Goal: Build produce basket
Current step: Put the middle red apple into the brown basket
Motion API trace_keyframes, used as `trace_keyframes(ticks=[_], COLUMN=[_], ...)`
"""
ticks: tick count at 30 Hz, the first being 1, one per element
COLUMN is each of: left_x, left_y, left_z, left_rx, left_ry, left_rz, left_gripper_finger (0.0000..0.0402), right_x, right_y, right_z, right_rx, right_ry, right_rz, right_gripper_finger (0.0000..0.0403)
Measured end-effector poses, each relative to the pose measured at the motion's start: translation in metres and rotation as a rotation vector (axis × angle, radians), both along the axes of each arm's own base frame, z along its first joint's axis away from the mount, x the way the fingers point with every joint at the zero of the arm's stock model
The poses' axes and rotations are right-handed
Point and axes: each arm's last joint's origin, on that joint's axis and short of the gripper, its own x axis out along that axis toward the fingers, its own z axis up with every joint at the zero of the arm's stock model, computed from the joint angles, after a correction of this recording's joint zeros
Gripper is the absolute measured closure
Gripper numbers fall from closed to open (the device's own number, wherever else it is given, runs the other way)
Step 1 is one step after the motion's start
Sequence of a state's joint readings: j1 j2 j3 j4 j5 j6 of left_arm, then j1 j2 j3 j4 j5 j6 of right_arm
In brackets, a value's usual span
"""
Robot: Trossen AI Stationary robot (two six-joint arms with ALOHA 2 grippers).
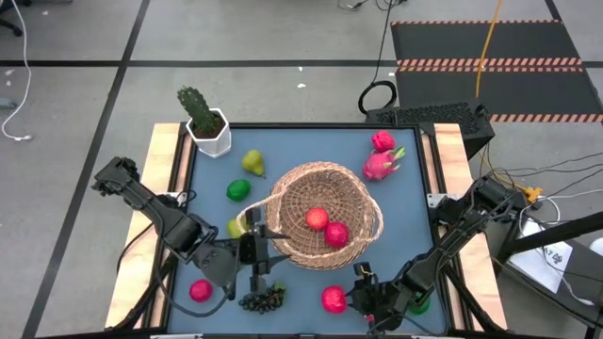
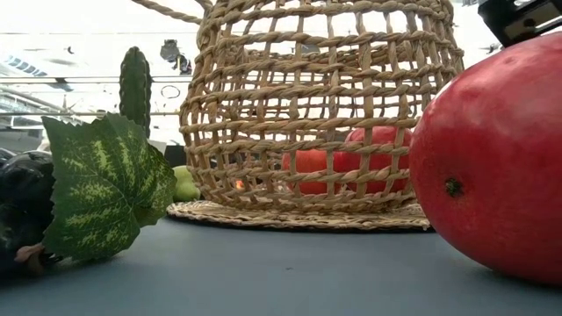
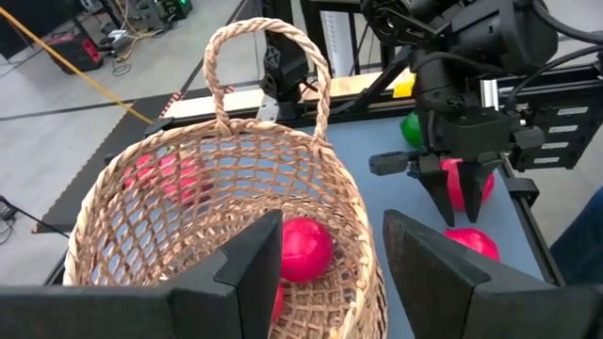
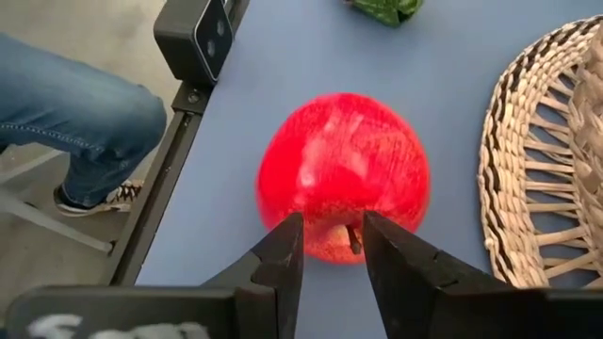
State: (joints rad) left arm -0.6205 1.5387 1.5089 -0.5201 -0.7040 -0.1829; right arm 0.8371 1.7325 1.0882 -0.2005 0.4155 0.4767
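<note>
Apple [image 4: 343,174] sits just beyond the right end effector's [image 4: 332,247] narrowly open fingertips.

A robotics lab or workshop: the blue-topped table [image 1: 311,141] stands on a grey concrete floor [image 1: 85,94] marked with dark tape lines; hazard-striped black mats [image 1: 490,47] lie upper right; loose cables [image 1: 19,104] trail at upper left.

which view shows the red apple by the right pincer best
The right wrist view: the round red apple sits large mid-frame, stem between the right pincer's tips. The low view shows only its side, cropped. The high view shows it small. The left wrist view shows it in front of that pincer's tips.
</note>
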Motion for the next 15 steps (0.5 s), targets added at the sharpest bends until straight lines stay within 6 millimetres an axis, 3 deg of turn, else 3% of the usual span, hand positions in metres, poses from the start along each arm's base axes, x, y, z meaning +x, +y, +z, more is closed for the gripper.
trace_keyframes(ticks=[15], left_x=[0.000], left_y=[0.000], left_z=[0.000], left_rx=[-0.001], left_ry=[-0.001], left_rz=[-0.001], left_gripper_finger=[0.0217], right_x=[0.005], right_y=[-0.001], right_z=[-0.012], right_rx=[-0.032], right_ry=[0.017], right_rz=[0.001], right_gripper_finger=[0.0298])
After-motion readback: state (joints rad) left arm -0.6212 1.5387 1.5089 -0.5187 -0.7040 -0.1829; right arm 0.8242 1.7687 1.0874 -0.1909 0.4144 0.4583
